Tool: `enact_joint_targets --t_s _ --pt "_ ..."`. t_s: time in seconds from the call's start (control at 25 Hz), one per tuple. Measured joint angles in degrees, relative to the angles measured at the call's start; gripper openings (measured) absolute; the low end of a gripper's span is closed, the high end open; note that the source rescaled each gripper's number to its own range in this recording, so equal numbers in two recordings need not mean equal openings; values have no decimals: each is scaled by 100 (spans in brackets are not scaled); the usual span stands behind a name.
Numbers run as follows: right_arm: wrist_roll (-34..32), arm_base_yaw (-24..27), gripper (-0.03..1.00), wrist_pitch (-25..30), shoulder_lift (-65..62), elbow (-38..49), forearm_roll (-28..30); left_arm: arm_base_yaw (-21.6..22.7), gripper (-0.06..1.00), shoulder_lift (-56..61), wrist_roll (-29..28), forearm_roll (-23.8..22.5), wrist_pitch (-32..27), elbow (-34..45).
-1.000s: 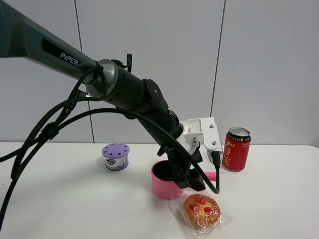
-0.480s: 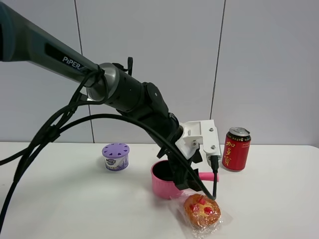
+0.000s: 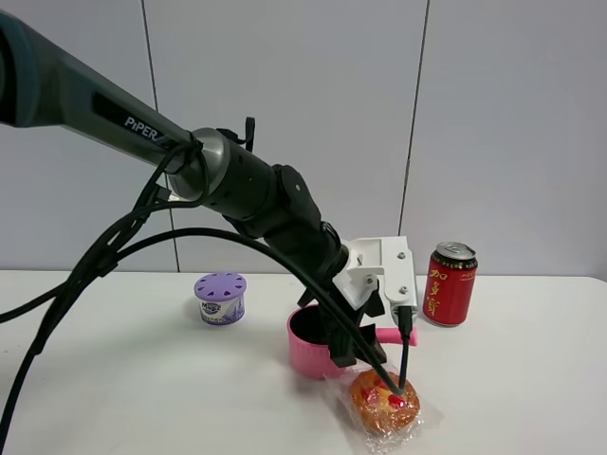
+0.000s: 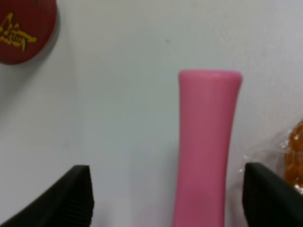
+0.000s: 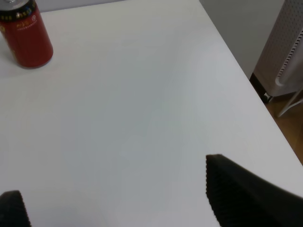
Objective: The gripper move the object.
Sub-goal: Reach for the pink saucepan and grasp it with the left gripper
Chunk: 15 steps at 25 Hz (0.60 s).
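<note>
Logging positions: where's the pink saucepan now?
In the exterior high view, the pink saucepan sits centrally, between purple-lidded container and red can, behind the wrapped pastry.

white table [image 3: 114,379], pink saucepan [image 3: 305,358], purple-lidded container [image 3: 220,300], red can [image 3: 450,286], wrapped pastry [image 3: 384,403]

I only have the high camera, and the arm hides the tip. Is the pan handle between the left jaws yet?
Observer: Yes. In the left wrist view the handle lies between the open left jaws, clear of both fingers.
Operator: Centred?
Observer: No. It sits closer to the finger on the cake's side.
Operator: How near is the cake?
Observer: The cake and its wrapper show right beside that finger.
Operator: And the right arm?
Observer: The right jaws are open and hold nothing, over bare table, with the can well off.
</note>
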<state>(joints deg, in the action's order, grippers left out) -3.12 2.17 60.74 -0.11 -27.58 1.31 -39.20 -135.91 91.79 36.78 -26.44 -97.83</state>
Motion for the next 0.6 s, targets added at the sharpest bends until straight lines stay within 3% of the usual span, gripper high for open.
enact_joint_targets --t_s 0.32,0.6 --pt "0 0 100 0 0 0 0 0 65 -161 135 5 12 -4" --pt "0 0 100 0 0 0 0 -17 24 -161 274 20 102 -4"
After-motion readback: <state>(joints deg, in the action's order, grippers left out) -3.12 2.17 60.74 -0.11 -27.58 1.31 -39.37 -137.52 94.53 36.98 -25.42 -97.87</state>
